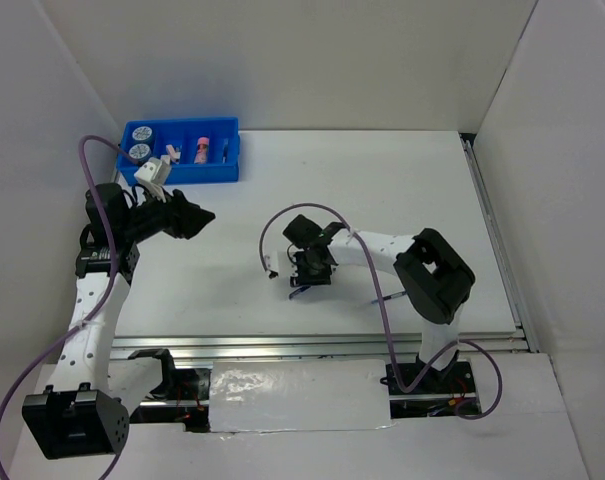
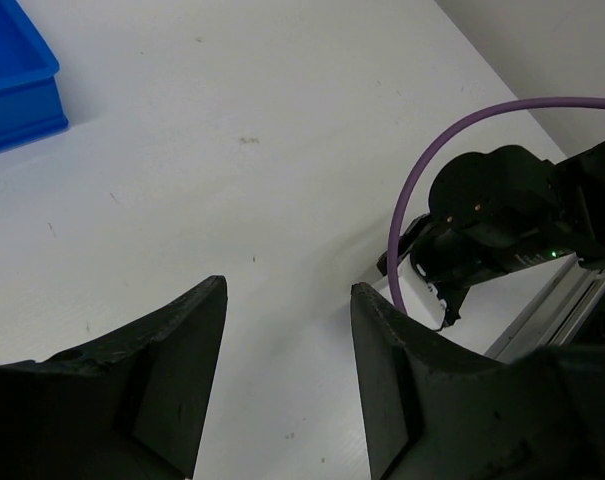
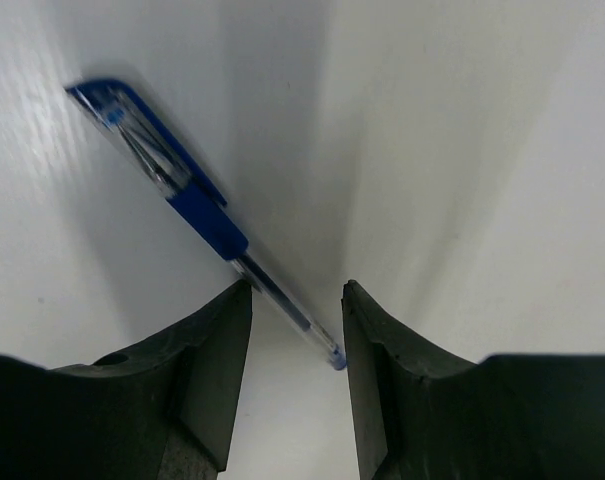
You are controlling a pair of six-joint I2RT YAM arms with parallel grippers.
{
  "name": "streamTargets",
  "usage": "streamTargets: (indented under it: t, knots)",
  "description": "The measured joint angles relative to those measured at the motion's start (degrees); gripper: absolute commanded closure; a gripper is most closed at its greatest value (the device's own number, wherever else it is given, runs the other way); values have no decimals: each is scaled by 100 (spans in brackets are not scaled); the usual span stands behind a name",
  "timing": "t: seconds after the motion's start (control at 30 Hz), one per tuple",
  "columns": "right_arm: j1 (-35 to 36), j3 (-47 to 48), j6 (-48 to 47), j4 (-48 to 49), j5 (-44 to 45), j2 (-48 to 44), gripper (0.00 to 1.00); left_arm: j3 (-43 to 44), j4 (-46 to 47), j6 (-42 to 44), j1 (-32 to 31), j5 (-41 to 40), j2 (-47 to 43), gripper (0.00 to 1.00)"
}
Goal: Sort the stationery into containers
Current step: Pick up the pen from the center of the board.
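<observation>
Arching right arm (image 1: pixel 382 250), jaws astride pen (image 3: pixel 197 215)

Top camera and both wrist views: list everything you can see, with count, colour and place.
Table: one, white, under everything.
Tray: one, blue, far left corner of the table.
Tape rolls: two, bluish, tray's leftmost compartment.
Erasers: count unclear, white and pink, second compartment.
Tube: one, pink, third compartment.
Thin item: one, too small to identify, rightmost compartment.
Pens: two, blue, on the table, one front-centre, tip between the right fingers, one further right near the front edge.
Left fingers: two, black, open and empty, just in front of the tray.
Right fingers: two, black, open over the front-centre pen.
</observation>
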Motion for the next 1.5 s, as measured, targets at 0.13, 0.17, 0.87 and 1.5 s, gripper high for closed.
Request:
streamTargets:
  t: [0.13, 0.17, 0.87, 1.5]
  knots:
    - [227, 302, -68, -101, -42, 223, 52, 0, -9, 9, 63, -2, 0, 36]
    - [278, 372, -74, -138, -46, 271, 52, 0, -17, 9, 85, -2, 0, 36]
    - [699, 909, 208, -699, -535, 612, 97, -22, 101, -208, 597, 48, 107, 39]
    - [-3307, -2, 9123, 4533, -4758, -1781, 100, -1084, 2459, -2455, -820, 31, 262, 13]
